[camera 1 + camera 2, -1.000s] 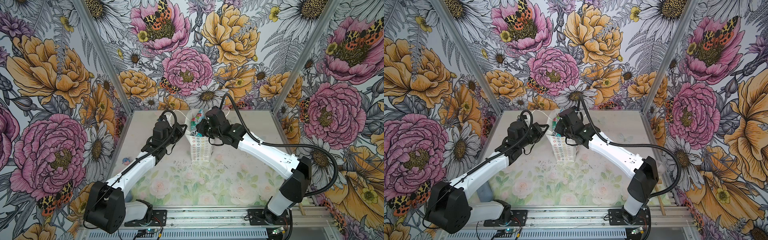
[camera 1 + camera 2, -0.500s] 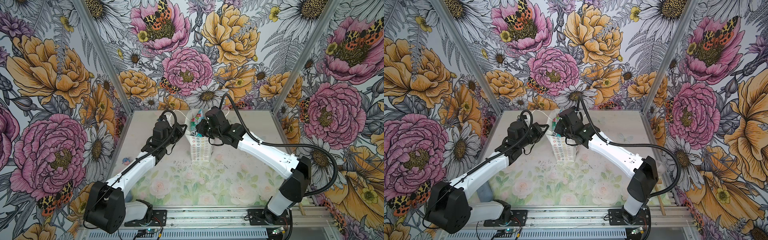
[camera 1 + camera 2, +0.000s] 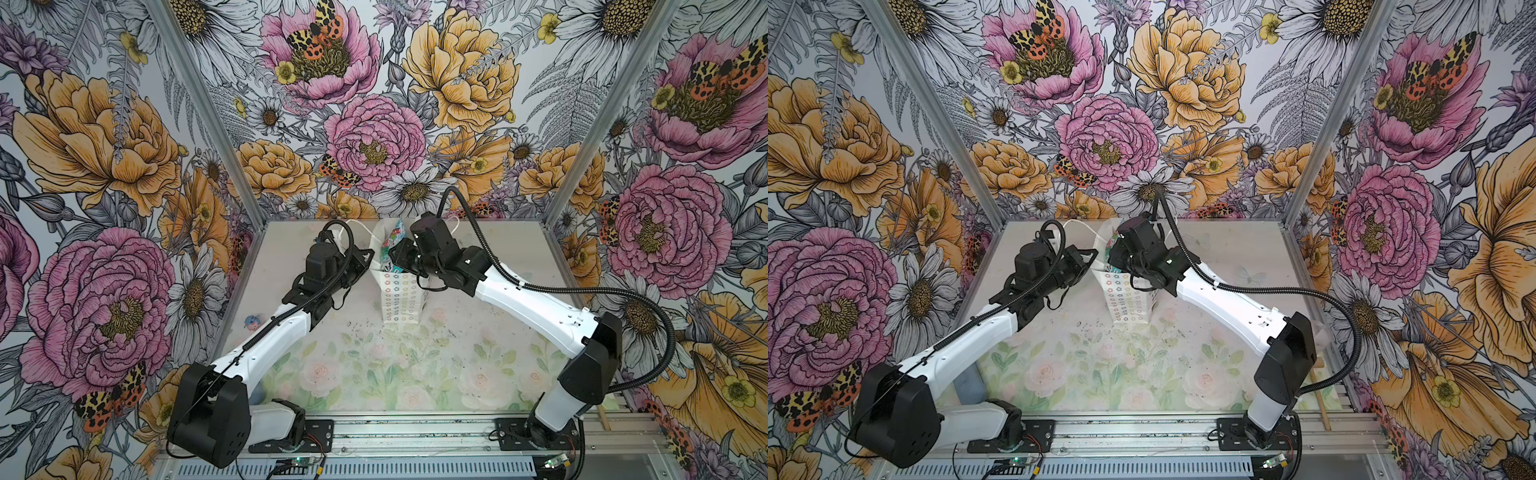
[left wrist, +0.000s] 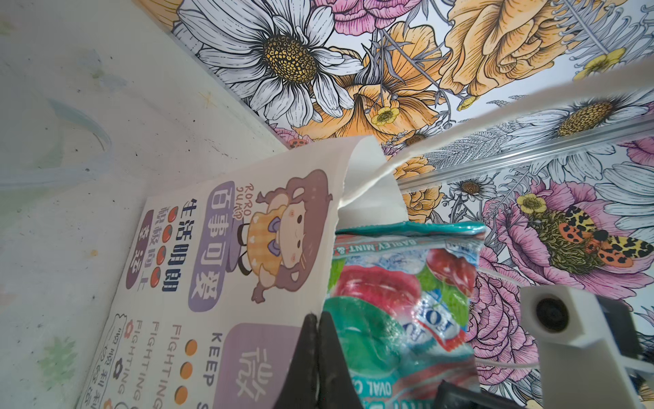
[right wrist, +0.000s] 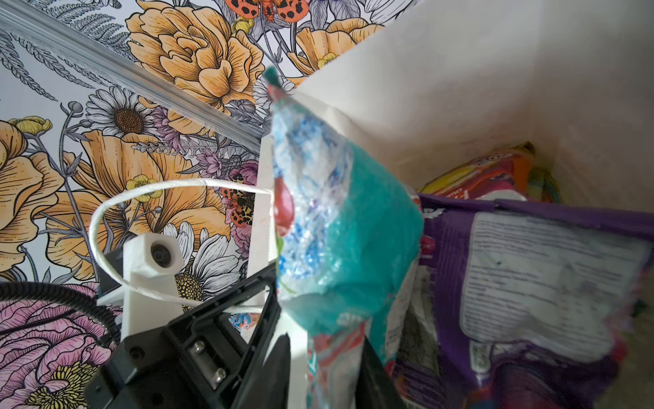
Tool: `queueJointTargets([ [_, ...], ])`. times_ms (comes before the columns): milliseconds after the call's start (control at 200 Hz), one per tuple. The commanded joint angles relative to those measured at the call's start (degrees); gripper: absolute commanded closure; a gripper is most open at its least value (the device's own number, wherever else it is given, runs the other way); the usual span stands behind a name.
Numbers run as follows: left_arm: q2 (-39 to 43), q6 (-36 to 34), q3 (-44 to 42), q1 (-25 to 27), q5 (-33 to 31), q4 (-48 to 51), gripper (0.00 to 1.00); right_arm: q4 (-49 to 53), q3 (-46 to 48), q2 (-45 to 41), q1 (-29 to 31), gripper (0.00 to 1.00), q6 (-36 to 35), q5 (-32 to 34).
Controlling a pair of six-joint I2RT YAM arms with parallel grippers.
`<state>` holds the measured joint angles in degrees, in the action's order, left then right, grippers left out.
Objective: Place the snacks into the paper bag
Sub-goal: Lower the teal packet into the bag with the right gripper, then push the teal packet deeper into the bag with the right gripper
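Bag [image 4: 219, 255]: "RORO JUMP"; pkt [image 4: 396, 294]: "BARLEY MINT".

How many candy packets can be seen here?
3. A teal packet sticks up out of the mouth of the paper bag; a purple packet lies inside beside it; an orange packet sits deeper behind that. More may be hidden underneath.

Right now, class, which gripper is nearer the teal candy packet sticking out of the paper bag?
Right. The right gripper has the teal candy packet between its parted jaws; the left gripper pinches the paper bag rim beside it.
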<state>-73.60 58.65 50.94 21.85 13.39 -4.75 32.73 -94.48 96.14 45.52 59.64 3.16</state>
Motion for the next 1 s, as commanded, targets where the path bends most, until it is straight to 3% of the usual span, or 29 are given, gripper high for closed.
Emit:
queueJointTargets([
  [0,0.92,0.59,0.21,0.06,1.11,-1.53,1.0,-0.71,-2.87,0.19,0.19,0.62,-1.22,-0.36],
  [130,1.16,0.59,-0.13,-0.12,1.11,-1.4,1.0,0.27,-3.45,-0.31,0.19,0.45,-1.66,0.12],
  [150,1.18,0.59,-0.11,-0.14,0.95,-1.44,1.0,0.38,-3.57,-0.4,0.19,0.34,-1.83,0.29],
  [170,1.25,0.59,-0.2,-0.14,0.94,-1.32,1.0,0.55,-3.68,-0.49,0.19,0.05,-2.02,0.41],
  [185,1.27,0.59,-0.22,-0.12,0.94,-1.39,1.0,0.64,-3.82,-0.59,0.19,0.01,-2.07,0.57],
  [996,1.98,0.59,-0.5,-0.14,0.28,-0.87,1.0,7.68,-9.74,-3.79,1.13,0.0,-8.31,6.05],
])
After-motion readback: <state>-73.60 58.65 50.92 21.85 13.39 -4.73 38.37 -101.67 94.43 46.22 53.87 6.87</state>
